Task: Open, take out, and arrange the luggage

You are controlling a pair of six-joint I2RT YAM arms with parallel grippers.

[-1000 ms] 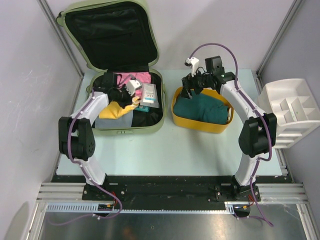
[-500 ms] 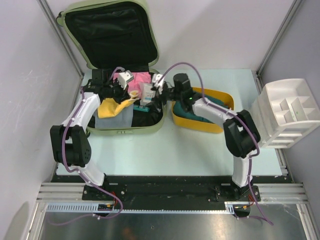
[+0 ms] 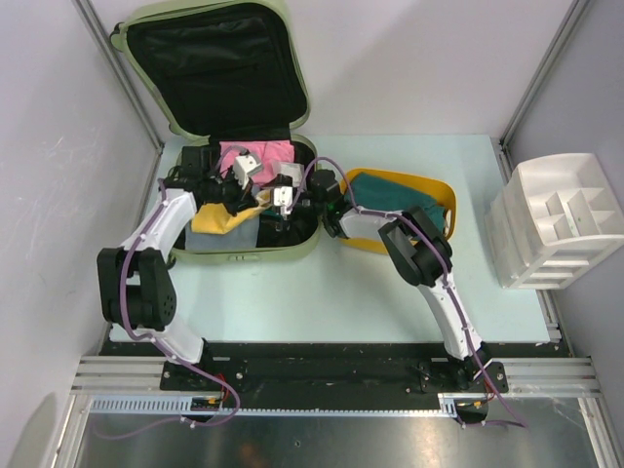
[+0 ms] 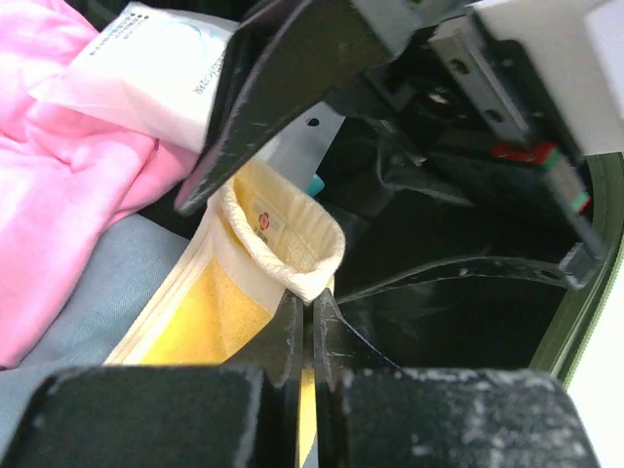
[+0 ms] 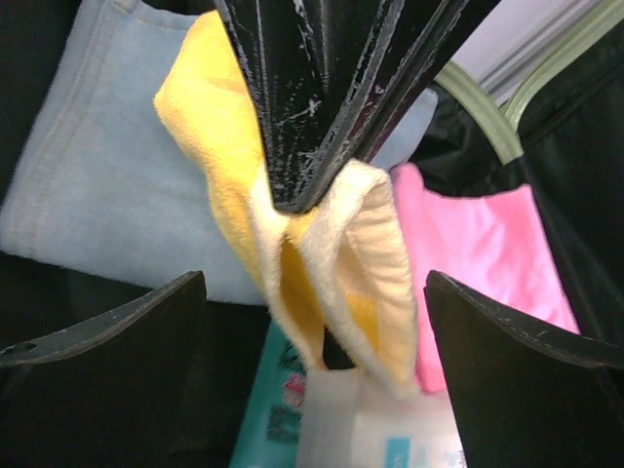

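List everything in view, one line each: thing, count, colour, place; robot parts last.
luggage: one, sage green, black lining, table's back left, lid open
pink cloth: one, pink, inside the luggage
light blue cloth: one, light blue, inside the luggage
yellow cloth: one, yellow, cream cuff, held over the luggage
white packet: at least one, white and teal, inside the luggage
tub: one, yellow, right of the luggage
teal cloth: one, teal, in the tub
organizer tray: one, white, table's right edge
table: one, pale blue-green, under everything
left gripper: one, black, shut on the yellow cloth
right gripper: one, black, open around the cloth's cuff
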